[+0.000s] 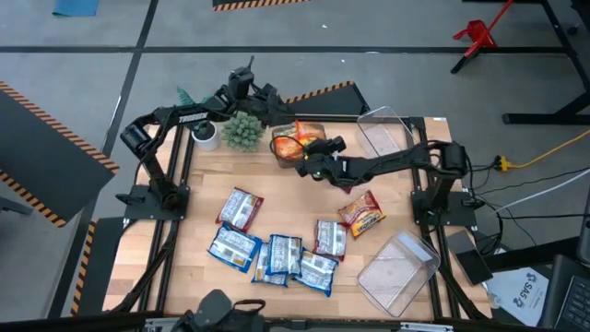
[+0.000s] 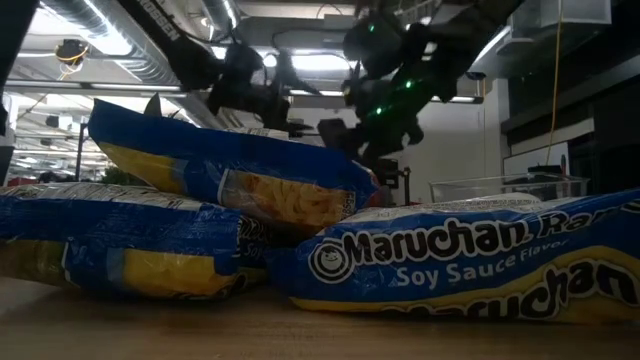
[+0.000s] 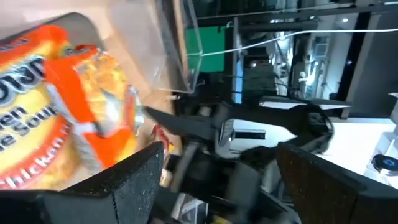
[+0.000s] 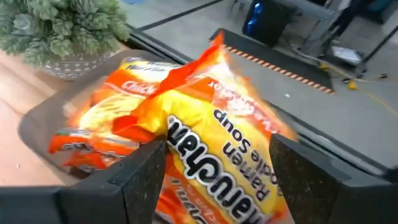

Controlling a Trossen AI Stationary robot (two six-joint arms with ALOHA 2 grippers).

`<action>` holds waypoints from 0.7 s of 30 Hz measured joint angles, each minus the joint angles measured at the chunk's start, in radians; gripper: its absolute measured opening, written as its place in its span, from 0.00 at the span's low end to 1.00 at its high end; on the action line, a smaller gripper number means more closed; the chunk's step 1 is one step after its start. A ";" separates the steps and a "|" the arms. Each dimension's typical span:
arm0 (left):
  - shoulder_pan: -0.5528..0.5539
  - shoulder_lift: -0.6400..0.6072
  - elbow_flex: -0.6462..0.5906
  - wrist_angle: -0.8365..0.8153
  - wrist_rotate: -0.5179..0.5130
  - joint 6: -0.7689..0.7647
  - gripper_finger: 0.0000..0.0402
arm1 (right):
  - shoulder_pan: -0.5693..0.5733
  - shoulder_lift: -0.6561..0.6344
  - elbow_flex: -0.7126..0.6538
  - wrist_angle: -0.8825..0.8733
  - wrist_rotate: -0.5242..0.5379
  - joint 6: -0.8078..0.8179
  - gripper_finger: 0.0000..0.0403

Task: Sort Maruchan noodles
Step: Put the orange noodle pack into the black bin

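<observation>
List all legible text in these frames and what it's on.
"Maruchan Ra…" and "Soy Sauce Flavor": blue packet nearest the low camera.
"…aruchan", "Ramen", "…odle Soup": orange packet in front of the right tool.
"…en", "…e Sou…", "Chicken…", all cut off: orange packet in the left wrist view.
"SAS": white bag on the floor, fine print unreadable.
Packets in the high view: too small to read.

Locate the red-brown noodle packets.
In the high view, one red-brown packet lies left of the table's centre, just above the blue packets, and two more lie next to each other right of centre.

Potted plant (image 4: pixel 62 28) just beyond fingers, beside clear bin (image 4: pixel 37 121); two more clear bins (image 1: pixel 385 132) (image 1: pixel 398 272); white cup (image 1: pixel 206 135).
</observation>
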 joint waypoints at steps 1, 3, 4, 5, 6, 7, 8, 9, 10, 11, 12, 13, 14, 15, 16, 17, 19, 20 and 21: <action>0.004 -0.014 0.000 -0.002 -0.004 0.001 0.76 | -0.011 0.010 0.001 0.015 -0.027 -0.011 0.67; 0.004 -0.041 0.000 0.000 -0.017 0.000 0.76 | -0.027 0.022 0.002 0.023 -0.079 -0.016 0.67; 0.001 -0.052 0.000 0.001 -0.024 -0.001 0.76 | -0.033 0.024 0.002 0.019 -0.094 -0.018 0.67; -0.002 -0.063 0.000 0.000 -0.028 -0.001 0.76 | -0.034 0.024 0.002 0.017 -0.105 -0.019 0.67; -0.004 -0.074 0.000 -0.003 -0.026 -0.002 0.76 | -0.033 0.022 0.002 0.017 -0.104 -0.021 0.67; -0.007 -0.085 0.000 -0.002 -0.023 -0.002 0.76 | -0.031 0.016 0.001 0.012 -0.105 -0.033 0.67; -0.011 -0.097 0.000 -0.002 -0.016 -0.003 0.76 | -0.031 0.006 0.001 0.008 -0.104 -0.049 0.67; -0.012 -0.111 0.000 -0.003 -0.005 -0.003 0.76 | -0.031 -0.004 0.004 0.007 -0.099 -0.075 0.67; -0.013 -0.122 0.000 -0.001 0.002 -0.003 0.76 | -0.030 -0.015 0.012 0.006 -0.094 -0.104 0.67; -0.014 -0.135 0.000 -0.002 0.004 -0.004 0.76 | -0.030 -0.027 0.018 0.007 -0.093 -0.132 0.67; -0.018 -0.148 0.000 -0.003 0.005 -0.005 0.76 | -0.030 -0.043 0.026 0.007 -0.092 -0.162 0.67; -0.019 -0.162 0.000 -0.003 0.005 -0.005 0.76 | -0.030 -0.058 0.034 0.009 -0.092 -0.187 0.67; -0.021 -0.180 0.000 -0.003 0.004 -0.005 0.76 | -0.030 -0.073 0.043 0.013 -0.088 -0.205 0.67; -0.024 -0.196 0.000 -0.003 0.002 -0.005 0.76 | -0.030 -0.086 0.051 0.015 -0.079 -0.221 0.67; -0.030 -0.211 0.000 0.000 -0.005 -0.004 0.76 | -0.030 -0.094 0.060 0.018 -0.068 -0.229 0.67; -0.038 -0.225 0.000 0.000 -0.013 -0.002 0.76 | -0.031 -0.097 0.067 0.022 -0.060 -0.236 0.67; -0.057 -0.249 0.000 -0.003 -0.036 0.000 0.76 | -0.043 -0.098 0.071 0.038 -0.048 -0.256 0.67; -0.069 -0.261 0.000 -0.006 -0.046 0.000 0.76 | -0.052 -0.094 0.071 0.052 -0.051 -0.259 0.67; -0.083 -0.271 0.000 -0.007 -0.055 0.000 0.76 | -0.065 -0.084 0.071 0.069 -0.064 -0.255 0.67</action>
